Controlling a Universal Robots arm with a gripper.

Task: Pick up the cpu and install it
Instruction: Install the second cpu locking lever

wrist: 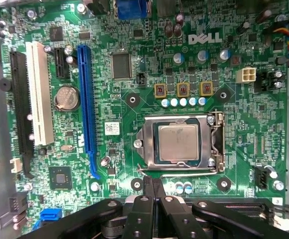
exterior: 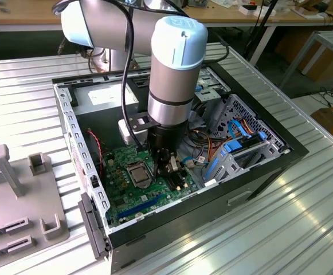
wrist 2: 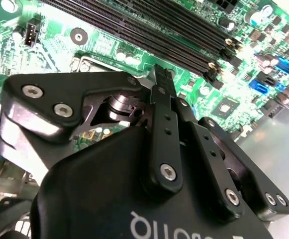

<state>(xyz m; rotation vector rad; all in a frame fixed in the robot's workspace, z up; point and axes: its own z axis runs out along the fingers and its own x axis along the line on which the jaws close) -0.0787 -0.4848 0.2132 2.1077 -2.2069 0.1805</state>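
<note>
On a ribbed metal table (exterior: 34, 97) sits an open computer case (exterior: 258, 172). The cpu (wrist: 178, 142) lies seated in its socket on the green motherboard (wrist: 134, 107). The gripper (wrist: 153, 183) hovers just beside it, fingers pressed together and empty; the placing step looks done, and latching would call for care.

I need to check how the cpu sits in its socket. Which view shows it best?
The first wrist view: the cpu faces the camera, whole, inside its socket frame. The exterior view shows it small.
</note>
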